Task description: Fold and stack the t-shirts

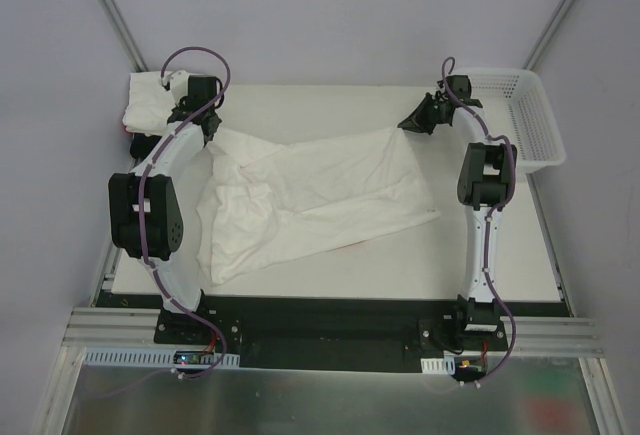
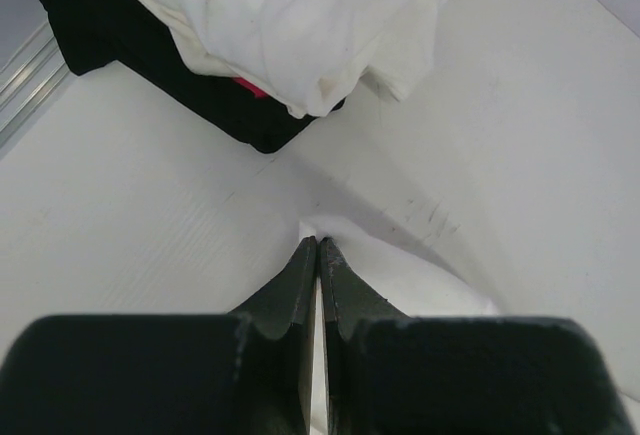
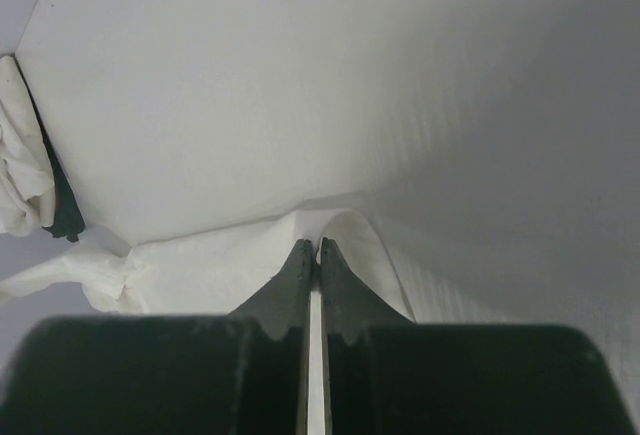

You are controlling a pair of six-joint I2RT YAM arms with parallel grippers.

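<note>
- The white shirt (image 1: 310,195) is spread out crumpled across the middle of the tabletop (image 1: 500,255). It's bunched toward the left edge, and one far corner is pinched by each gripper.
- The left gripper (image 2: 318,247) is clenched on a bit of the shirt's edge, not far from the far-left corner. Only a thin nub of cloth is seen at the fingertips, so the grip could be lost if the cloth gets tugged hard.
- It's the same deal for the right gripper (image 3: 311,247), which is clamped tight on a small peak of cloth near the far edge. Not much fabric is caught there either, so a slip is a risk on both sides.
- If the two corners are pulled unevenly, the shirt is likely to be dragged sideways or twisted rather than flattened.
- The wrinkled lump by the left edge hasn't been smoothed out yet. If a fold is made over it, the creases get locked in and a lumpy shirt ends up on the pile.
- The stack (image 2: 270,15) (white on top, a sliver of red, black underneath) is parked at the far-left corner, just beside the left gripper. It could easily be nudged or toppled by a careless swing.
- The basket (image 1: 535,115) is sat at the far-right corner near the right arm, so it could be clipped by a wide move.
</note>
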